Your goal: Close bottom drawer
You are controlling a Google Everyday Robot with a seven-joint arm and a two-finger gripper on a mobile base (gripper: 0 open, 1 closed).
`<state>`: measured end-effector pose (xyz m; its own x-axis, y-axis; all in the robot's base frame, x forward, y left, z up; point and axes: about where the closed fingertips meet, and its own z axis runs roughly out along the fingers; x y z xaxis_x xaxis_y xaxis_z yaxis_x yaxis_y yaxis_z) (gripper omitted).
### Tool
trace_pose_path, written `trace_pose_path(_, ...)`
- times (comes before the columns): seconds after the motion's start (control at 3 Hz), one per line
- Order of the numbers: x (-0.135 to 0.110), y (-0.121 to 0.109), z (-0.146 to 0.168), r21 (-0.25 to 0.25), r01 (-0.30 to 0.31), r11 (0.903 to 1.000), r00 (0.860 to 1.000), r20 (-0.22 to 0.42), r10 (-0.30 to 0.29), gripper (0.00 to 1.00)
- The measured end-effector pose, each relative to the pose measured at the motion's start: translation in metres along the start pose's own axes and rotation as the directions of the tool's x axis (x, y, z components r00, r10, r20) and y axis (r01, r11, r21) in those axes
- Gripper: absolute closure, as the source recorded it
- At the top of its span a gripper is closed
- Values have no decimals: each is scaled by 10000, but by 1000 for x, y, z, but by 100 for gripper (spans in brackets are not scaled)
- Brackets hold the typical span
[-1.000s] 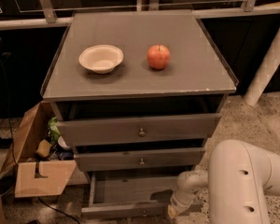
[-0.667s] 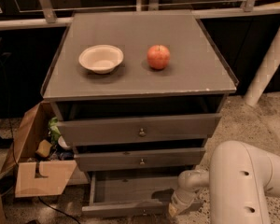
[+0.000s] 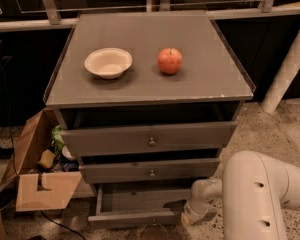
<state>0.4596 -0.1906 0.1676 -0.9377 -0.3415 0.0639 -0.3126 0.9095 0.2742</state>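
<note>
The bottom drawer (image 3: 135, 218) is the lowest of three grey-brown drawers and stands pulled out, its flat floor (image 3: 140, 200) showing. Its low front runs along the bottom of the view. Its knob is not clear to see. My gripper (image 3: 191, 215) is at the drawer's right front corner, low down, at the end of the white arm (image 3: 260, 194) that reaches in from the lower right. The middle drawer (image 3: 150, 170) and the top drawer (image 3: 149, 138) above it stand slightly out, each with a small knob.
On the cabinet top (image 3: 210, 79) sit a white bowl (image 3: 108, 62) and a red apple (image 3: 169, 60). An open cardboard box (image 3: 37, 176) with items stands on the floor at the left. A white post (image 3: 285, 69) leans at the right. Speckled floor lies around.
</note>
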Motion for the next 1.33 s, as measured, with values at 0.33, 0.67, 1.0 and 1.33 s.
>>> trace_pose_path(0.33,0,0,0,0,0,10000,10000,0,0,100)
trace_pose_path(0.67,-9,0,4,11,-152,9999,9998,91,151,100)
trace_pose_path(1.0,-23,-2,1,72,-278,9996,9988,401,274,100)
trace_pose_path(1.33,-41,-6,-4,149,-437,9989,9959,794,424,100)
